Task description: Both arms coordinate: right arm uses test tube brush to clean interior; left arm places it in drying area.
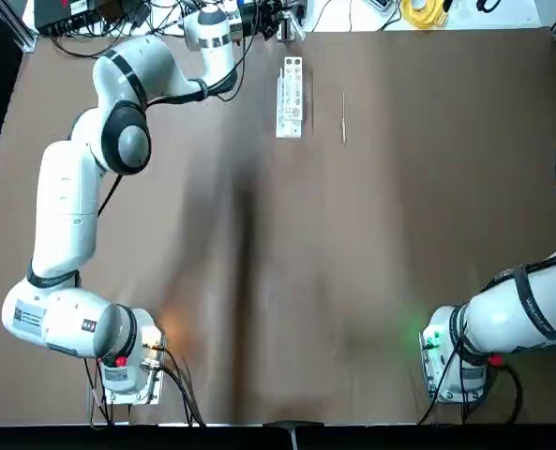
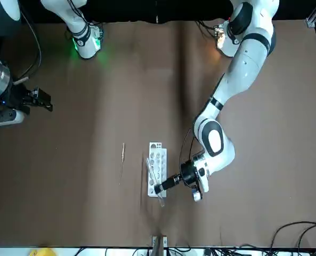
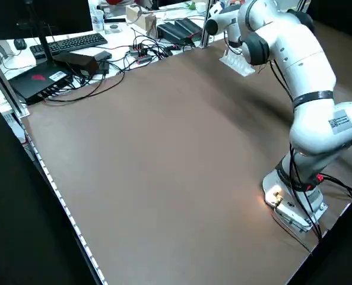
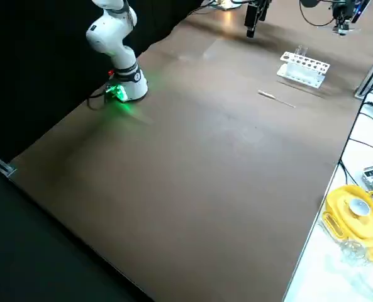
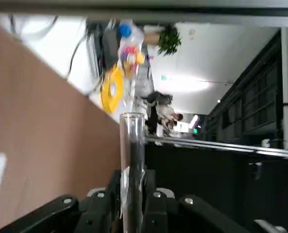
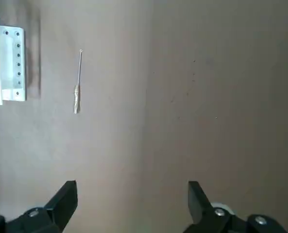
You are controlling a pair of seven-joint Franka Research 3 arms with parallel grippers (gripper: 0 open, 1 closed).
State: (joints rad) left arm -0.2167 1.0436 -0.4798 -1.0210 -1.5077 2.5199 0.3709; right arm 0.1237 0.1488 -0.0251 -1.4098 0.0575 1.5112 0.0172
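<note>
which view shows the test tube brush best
The right wrist view: the test tube brush lies unobstructed on the table beside the drying rack, bristles visible. Top, front and right side views show only a thin pale line; the left side and left wrist views miss it.

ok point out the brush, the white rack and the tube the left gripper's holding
test tube brush (image 1: 343,117), top view, middle of the thin stick
white rack (image 1: 290,112), top view, lower part of its holed top
test tube (image 5: 132,145), left wrist view, clear body above the fingers

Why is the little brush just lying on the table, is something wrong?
It looks odd. The test tube brush lies flat on the table beside the white rack, untouched. The left gripper already holds a glass tube at the rack, while the open right gripper hovers far away.
</note>
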